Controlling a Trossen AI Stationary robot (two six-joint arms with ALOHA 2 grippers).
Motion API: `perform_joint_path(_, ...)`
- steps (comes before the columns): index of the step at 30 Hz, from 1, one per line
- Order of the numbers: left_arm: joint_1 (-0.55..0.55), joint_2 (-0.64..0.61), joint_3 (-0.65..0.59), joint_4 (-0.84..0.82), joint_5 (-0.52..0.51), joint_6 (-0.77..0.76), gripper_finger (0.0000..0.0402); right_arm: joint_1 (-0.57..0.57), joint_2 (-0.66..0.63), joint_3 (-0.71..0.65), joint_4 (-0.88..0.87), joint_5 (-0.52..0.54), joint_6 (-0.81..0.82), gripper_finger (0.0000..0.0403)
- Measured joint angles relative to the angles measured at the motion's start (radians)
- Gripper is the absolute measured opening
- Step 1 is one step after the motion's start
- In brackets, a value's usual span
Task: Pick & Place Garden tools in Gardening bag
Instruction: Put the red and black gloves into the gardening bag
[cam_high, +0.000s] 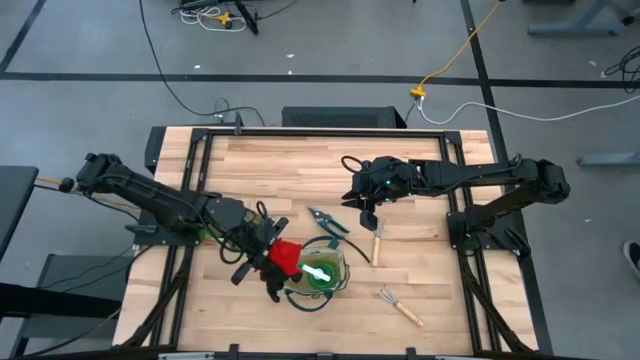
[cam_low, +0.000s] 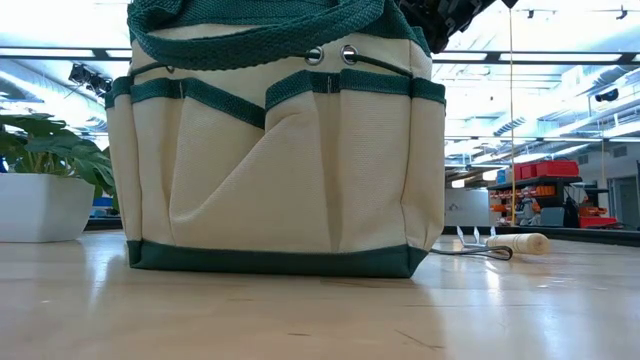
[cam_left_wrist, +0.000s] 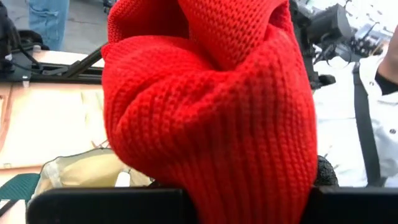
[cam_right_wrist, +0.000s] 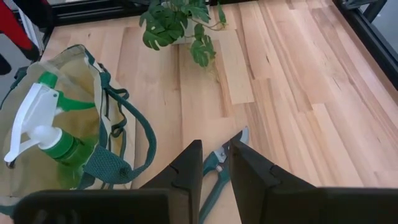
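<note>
The beige gardening bag (cam_high: 322, 272) with green trim stands near the table's front edge and fills the low view (cam_low: 280, 160). The green spray bottle (cam_right_wrist: 53, 140) stands inside it. My left gripper (cam_high: 262, 250) is shut on the red glove (cam_high: 285, 257) just left of the bag's rim. The pruning shears (cam_high: 327, 221) lie flat on the table. My right gripper (cam_right_wrist: 214, 163) hovers over them, narrowly open and empty, and also shows in the high view (cam_high: 367, 210). One wooden-handled rake (cam_high: 377, 243) lies right of the bag, another (cam_high: 401, 306) near the front right. My left gripper holds the red glove by its bunched knit fabric (cam_left_wrist: 211, 124), which fills the wrist view and hides the fingers. It comes in from the table's left. The glove is lifted clear of the table, beside the bag's left rim.
A leafy plant (cam_right_wrist: 180, 25) in a white pot (cam_low: 40, 205) stands on the table's left side. Bare wood lies at the table's far left and far right. The second rake also shows behind the bag in the low view (cam_low: 500, 243).
</note>
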Motion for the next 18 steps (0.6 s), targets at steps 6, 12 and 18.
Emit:
perform_joint_path(6, -0.010, 0.001, 0.000, 0.001, -0.004, 0.028, 0.0057, 0.000, 0.000, 0.000, 0.006, 0.000, 0.000, 0.0082)
perform_joint_path(12, -0.012, 0.076, 0.000, 0.043, -0.004, 0.055, 0.0057, 0.000, 0.000, 0.000, 0.017, 0.000, 0.000, 0.0082)
perform_joint_path(18, 0.002, 0.122, -0.001, 0.047, -0.004, 0.094, 0.0057, 0.000, 0.000, 0.000, 0.034, -0.010, 0.000, 0.0082)
